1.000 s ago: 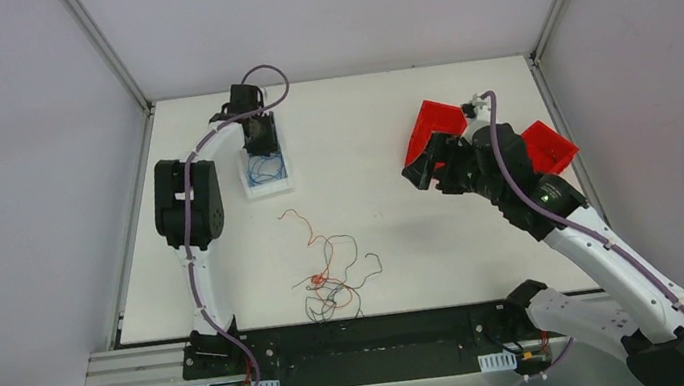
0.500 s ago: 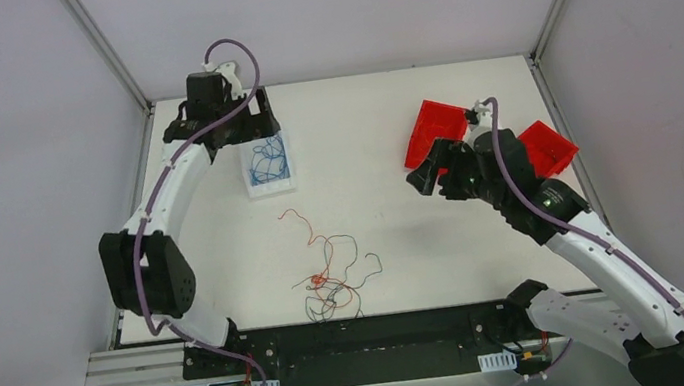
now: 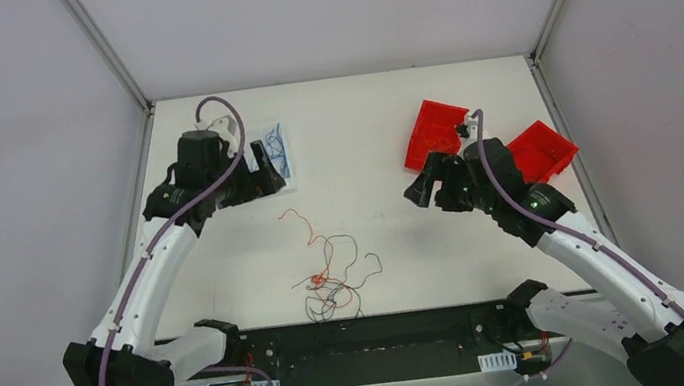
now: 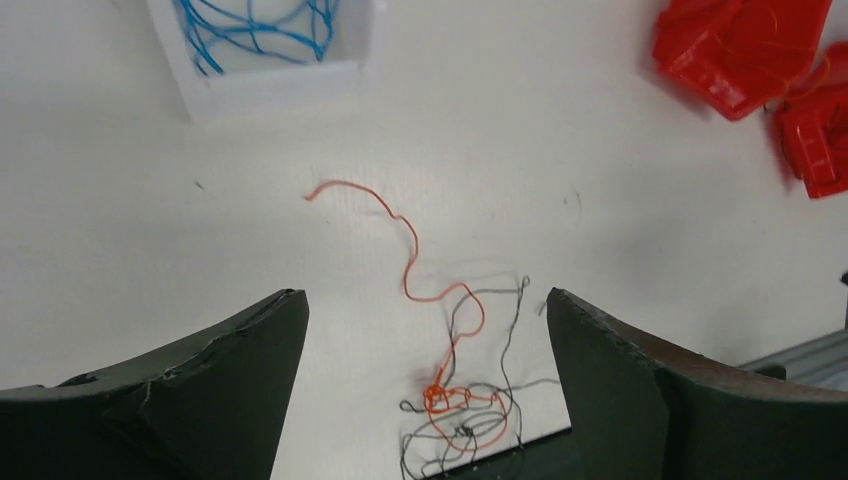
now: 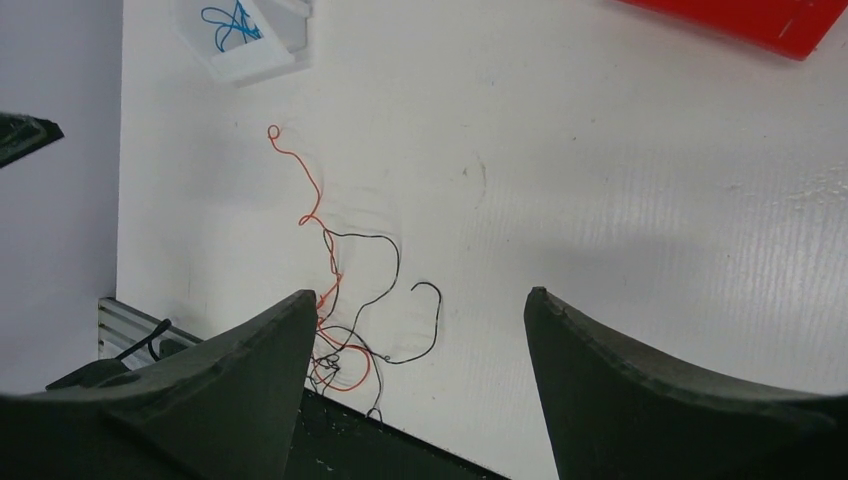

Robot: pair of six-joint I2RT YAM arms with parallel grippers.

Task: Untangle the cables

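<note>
A tangle of thin orange and black cables (image 3: 330,277) lies on the white table near the front edge, and one orange strand (image 3: 296,220) trails off toward the back. Blue cables (image 3: 276,147) lie in a small white tray (image 3: 286,168) at the back left. My left gripper (image 3: 260,174) hovers open over the tray's near side, holding nothing. In the left wrist view the tangle (image 4: 455,400) shows between the wide-apart fingers (image 4: 200,390). My right gripper (image 3: 423,187) hangs open and empty right of centre. In its view the tangle (image 5: 340,350) sits by the left finger (image 5: 220,390).
Two red bins (image 3: 435,129) (image 3: 542,150) stand at the back right, just behind the right arm. A black rail (image 3: 378,334) runs along the table's near edge, touching the tangle. White walls close in the back and sides.
My left gripper has opened, risen off the white tray and moved toward the front, leaving the blue cables in it. The right gripper has come slightly nearer.
</note>
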